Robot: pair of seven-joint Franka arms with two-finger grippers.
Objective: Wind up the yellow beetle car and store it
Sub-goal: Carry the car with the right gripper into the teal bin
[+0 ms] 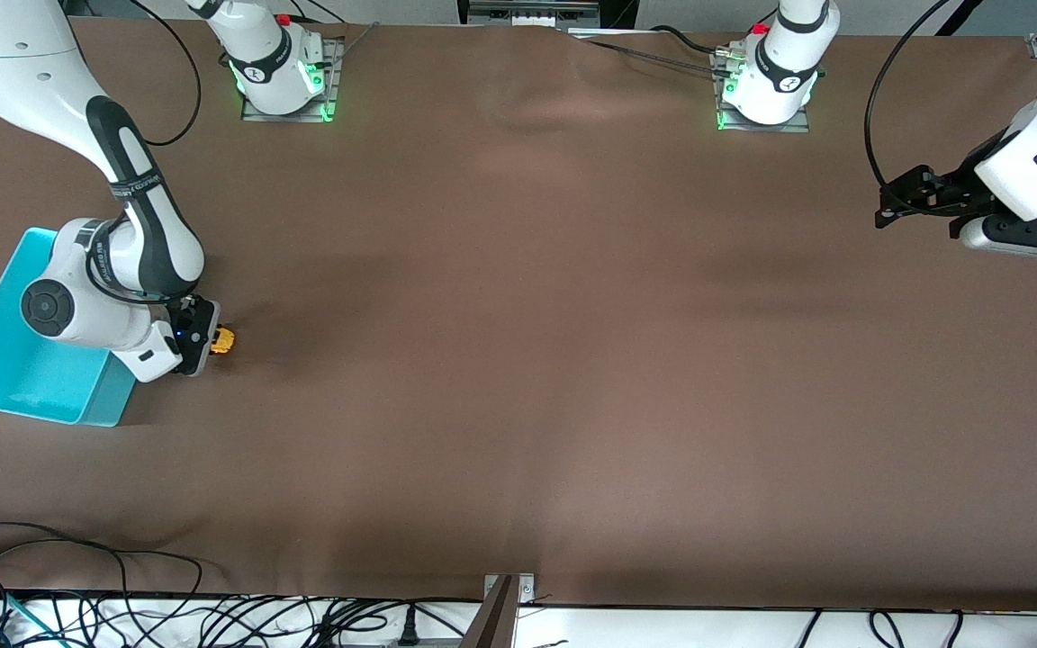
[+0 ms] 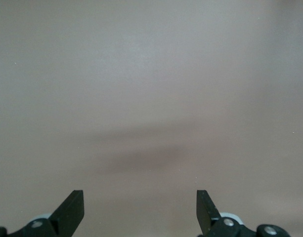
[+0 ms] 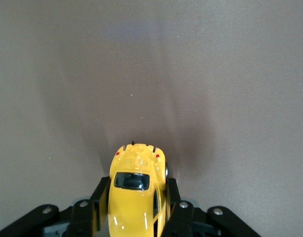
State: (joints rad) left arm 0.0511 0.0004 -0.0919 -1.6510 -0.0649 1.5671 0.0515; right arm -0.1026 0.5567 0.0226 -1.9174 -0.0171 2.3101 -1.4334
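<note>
Front view: high, across the desk (image 1: 518, 360), facing both arm bases along the top edge; whole surface covered. Left wrist view: high above bare desk, looking past the left tool (image 2: 140, 210), tips spread wide. Right wrist view: very close, low over the desk, looking along the right tool (image 3: 134, 202) clamped on the yellow beetle car (image 3: 136, 192). Shared with front view: car (image 1: 223, 340) beside the turquoise bin (image 1: 5, 378).
</note>
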